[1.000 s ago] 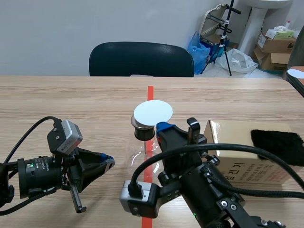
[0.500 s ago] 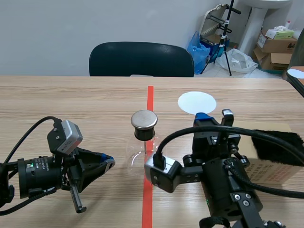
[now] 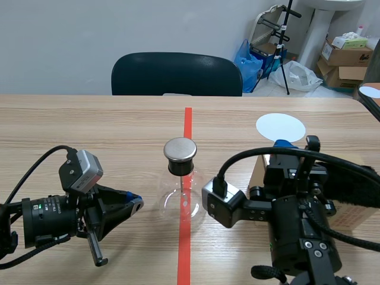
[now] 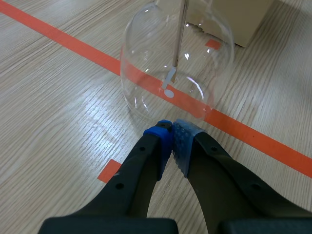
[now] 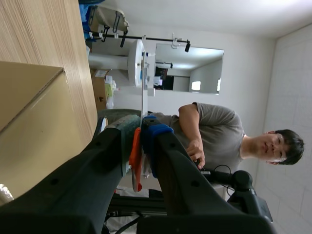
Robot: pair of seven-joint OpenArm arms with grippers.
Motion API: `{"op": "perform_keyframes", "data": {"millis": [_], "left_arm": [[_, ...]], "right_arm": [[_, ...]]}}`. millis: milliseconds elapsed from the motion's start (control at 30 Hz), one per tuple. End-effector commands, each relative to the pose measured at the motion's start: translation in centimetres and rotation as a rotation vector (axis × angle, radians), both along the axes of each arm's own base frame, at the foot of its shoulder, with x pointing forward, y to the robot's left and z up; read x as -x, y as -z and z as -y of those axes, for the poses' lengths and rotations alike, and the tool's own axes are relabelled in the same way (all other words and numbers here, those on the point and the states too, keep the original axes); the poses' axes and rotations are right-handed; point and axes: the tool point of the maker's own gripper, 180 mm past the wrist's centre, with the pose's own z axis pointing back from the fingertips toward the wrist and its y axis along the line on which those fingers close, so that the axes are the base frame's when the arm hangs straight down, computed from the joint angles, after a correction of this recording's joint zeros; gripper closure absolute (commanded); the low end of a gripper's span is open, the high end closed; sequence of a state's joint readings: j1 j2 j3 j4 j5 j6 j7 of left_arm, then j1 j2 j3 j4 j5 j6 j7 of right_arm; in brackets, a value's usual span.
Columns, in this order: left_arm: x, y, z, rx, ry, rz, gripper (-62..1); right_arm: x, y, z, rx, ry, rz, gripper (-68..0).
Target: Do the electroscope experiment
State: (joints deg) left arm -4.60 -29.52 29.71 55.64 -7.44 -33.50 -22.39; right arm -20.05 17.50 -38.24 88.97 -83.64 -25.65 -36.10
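Right pincer (image 3: 291, 145), clamped on the white disc (image 3: 280, 126), hangs by the black cloth (image 3: 359, 187), so charging it by rubbing looks next; left pincer (image 4: 171, 132) together, empty.

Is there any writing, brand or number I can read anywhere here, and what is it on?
None can be read.
Small label on the left arm: print too small to read.
Cardboard boxes on the floor behind: markings too blurred.
White disc in the right gripper: blank.
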Motion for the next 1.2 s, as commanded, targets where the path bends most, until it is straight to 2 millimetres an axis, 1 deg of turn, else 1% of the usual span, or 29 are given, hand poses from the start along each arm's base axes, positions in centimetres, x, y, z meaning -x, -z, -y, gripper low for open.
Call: {"op": "perform_keyframes", "data": {"millis": [0, 133, 267, 467, 667, 967, 1167], "left_arm": [[-0.4, -1.1, 0.6, 0.033, 0.004, 0.025, -3.2], [-0.4, -1.1, 0.6, 0.033, 0.004, 0.025, -3.2], [-0.4, -1.1, 0.6, 0.033, 0.004, 0.025, -3.2], [-0.4, -1.1, 0.6, 0.033, 0.004, 0.025, -3.2], [-0.4, -1.1, 0.6, 0.033, 0.004, 0.025, -3.2], [-0.4, -1.1, 0.6, 0.033, 0.004, 0.025, -3.2], [-0.4, -1.1, 0.6, 0.033, 0.004, 0.025, -3.2]], "right_arm": [[-0.2, -0.5, 0.3, 0.001, 0.005, 0.018, -1.0], [-0.2, -0.5, 0.2, 0.001, 0.000, 0.018, -1.0], [-0.2, -0.4, -0.5, 0.002, -0.041, 0.015, -1.0], [-0.1, -0.3, -2.5, 0.004, -0.152, 0.007, -1.0], [0.5, -0.1, -5.0, 0.007, -0.294, -0.003, -1.0], [1.9, 0.2, -8.6, 0.011, -0.512, -0.018, -1.0], [3.0, 0.4, -10.4, 0.012, -0.623, -0.026, -1.0]]}}
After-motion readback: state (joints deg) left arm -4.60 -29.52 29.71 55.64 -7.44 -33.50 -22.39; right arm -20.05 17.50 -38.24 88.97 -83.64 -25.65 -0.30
